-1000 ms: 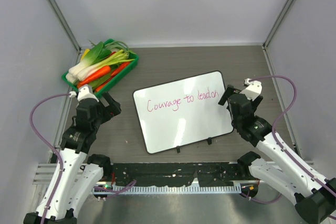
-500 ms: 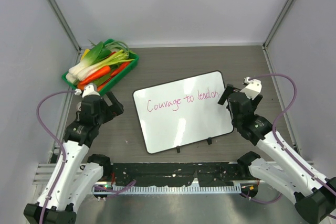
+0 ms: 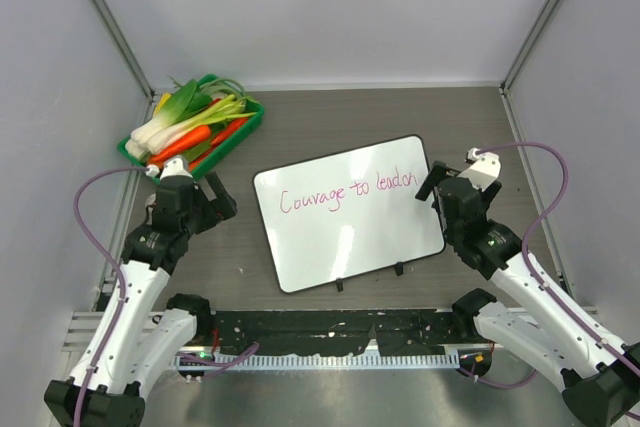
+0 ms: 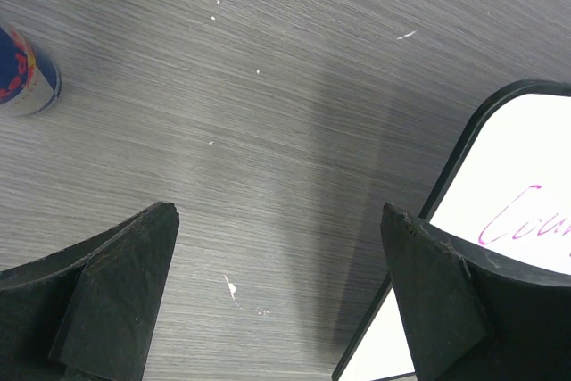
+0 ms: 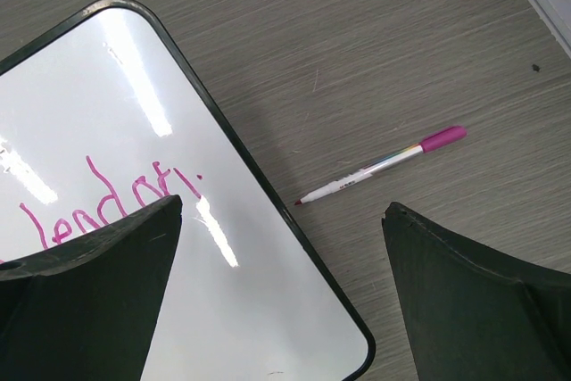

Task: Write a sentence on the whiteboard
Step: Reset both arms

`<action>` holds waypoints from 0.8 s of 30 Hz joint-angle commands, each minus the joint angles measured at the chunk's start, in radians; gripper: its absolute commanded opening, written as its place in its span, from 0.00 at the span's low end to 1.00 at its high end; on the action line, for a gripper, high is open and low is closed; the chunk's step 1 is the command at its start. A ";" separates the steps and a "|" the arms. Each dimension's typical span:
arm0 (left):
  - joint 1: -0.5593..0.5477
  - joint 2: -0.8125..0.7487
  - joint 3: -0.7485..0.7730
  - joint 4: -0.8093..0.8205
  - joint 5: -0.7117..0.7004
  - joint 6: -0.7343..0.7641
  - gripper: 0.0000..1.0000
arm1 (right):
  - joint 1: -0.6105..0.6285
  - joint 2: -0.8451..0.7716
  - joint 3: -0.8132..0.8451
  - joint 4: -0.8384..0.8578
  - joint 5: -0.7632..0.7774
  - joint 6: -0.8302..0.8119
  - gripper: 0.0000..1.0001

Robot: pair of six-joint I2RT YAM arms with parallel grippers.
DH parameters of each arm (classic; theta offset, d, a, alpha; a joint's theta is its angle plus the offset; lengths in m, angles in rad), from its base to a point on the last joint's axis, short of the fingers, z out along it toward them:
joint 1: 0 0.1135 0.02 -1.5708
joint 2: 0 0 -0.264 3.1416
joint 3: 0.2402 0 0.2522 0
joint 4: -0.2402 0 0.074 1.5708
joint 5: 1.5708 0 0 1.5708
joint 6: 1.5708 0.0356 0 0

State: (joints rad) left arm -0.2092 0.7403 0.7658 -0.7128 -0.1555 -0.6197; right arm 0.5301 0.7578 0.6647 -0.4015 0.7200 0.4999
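The whiteboard (image 3: 350,237) lies flat mid-table, tilted, its two black clips on the near edge. The sentence (image 3: 345,193) runs across it in pink cursive. My left gripper (image 3: 212,199) hovers open just left of the board over bare table. In the left wrist view the left gripper (image 4: 278,220) is empty, with the whiteboard (image 4: 526,140) corner and the sentence (image 4: 526,220) start at right. My right gripper (image 3: 432,183) hangs open over the board's right edge. The right gripper (image 5: 284,211) is empty, above the whiteboard (image 5: 98,104), the sentence (image 5: 116,198) end and a pink-capped pen (image 5: 384,164) lying on the table.
A green tray (image 3: 252,115) of toy leeks and carrots sits at the back left. A small blue and red cylindrical thing (image 4: 25,73) lies left of my left gripper. A black rail (image 3: 330,332) runs along the near edge. Grey walls enclose three sides.
My left arm has shifted slightly right toward the board's left edge. The right arm has barely moved. Both grippers stay open.
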 commanded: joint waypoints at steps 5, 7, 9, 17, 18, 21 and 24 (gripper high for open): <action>0.002 -0.053 0.041 0.012 0.017 0.054 1.00 | 0.005 -0.008 0.036 -0.011 -0.021 0.037 1.00; 0.004 -0.064 0.041 0.013 0.016 0.055 1.00 | 0.005 -0.002 0.042 -0.017 -0.031 0.035 0.99; 0.004 -0.070 0.043 0.013 0.025 0.058 1.00 | 0.007 0.006 0.052 -0.022 -0.040 0.035 1.00; 0.002 -0.070 0.007 0.062 0.070 -0.009 1.00 | 0.004 0.047 0.090 -0.054 -0.083 0.040 0.99; 0.002 -0.071 -0.005 0.076 0.073 -0.020 1.00 | 0.002 0.048 0.095 -0.054 -0.082 0.043 1.00; 0.004 -0.094 -0.046 0.119 0.067 -0.047 1.00 | 0.004 0.060 0.105 -0.056 -0.064 0.040 1.00; 0.002 -0.127 -0.080 0.168 0.047 -0.049 1.00 | 0.002 0.067 0.119 -0.054 -0.039 0.025 1.00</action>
State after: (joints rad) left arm -0.2092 0.6537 0.7208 -0.6468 -0.1032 -0.6441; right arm 0.5301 0.8177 0.7269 -0.4610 0.6415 0.5262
